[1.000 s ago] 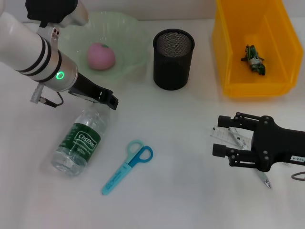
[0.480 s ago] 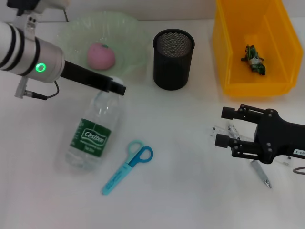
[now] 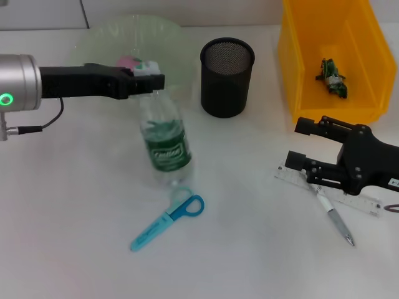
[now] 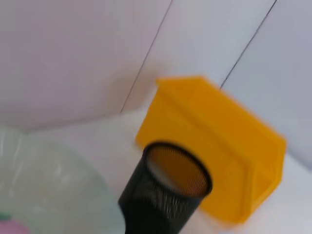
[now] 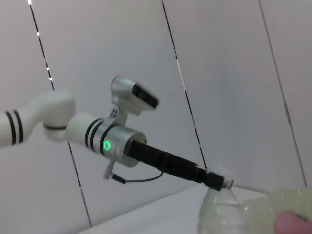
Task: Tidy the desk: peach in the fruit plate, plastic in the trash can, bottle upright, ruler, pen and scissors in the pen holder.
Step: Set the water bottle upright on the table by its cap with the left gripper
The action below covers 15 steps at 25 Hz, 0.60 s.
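Bottle [image 3: 163,140] raised upright | left claw [image 3: 147,78] pinching cap | scissors [image 3: 167,222] touching base | right claw [image 3: 305,149] spread

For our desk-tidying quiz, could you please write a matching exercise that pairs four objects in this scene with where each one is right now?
Objects:
1. peach
2. plastic scrap
3. bottle
4. ruler

Places:
A. under the right tool
B. in the yellow bin
C. in the green plate
D. gripped at its cap by the left tool

Pairs: 1-C, 2-B, 3-D, 4-A
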Motion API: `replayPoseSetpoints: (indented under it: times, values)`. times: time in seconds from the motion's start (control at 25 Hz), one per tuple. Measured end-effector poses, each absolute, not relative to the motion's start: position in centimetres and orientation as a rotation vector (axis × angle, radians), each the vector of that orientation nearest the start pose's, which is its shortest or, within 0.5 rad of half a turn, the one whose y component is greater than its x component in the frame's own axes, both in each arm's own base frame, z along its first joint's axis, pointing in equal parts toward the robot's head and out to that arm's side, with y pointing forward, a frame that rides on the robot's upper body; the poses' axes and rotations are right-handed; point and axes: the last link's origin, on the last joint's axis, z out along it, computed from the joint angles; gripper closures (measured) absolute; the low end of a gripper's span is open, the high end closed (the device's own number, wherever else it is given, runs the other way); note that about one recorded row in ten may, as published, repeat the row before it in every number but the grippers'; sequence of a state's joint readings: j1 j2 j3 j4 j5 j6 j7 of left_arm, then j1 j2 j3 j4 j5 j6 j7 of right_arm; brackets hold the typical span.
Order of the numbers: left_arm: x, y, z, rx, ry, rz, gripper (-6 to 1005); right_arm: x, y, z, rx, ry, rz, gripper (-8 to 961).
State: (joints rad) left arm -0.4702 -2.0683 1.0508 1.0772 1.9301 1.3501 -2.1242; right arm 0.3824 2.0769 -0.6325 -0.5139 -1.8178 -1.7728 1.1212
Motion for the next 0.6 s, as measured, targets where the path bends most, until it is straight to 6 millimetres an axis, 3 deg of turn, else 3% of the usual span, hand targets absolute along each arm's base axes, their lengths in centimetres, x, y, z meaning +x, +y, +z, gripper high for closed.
replayPoseSetpoints:
  times: [0.24, 0.6]
  values:
    - [-22.8, 35.4, 3.1, -2.489, -0.921, -0.819, 502, 27.7, 27.1, 0.4, -2.571, 0.532, 1.149, 188]
    - [-24.8, 34.8, 2.8, -2.404, -0.795, -0.947, 483, 27.6, 26.9, 0.3, -2.539, 0.565, 1.203, 188]
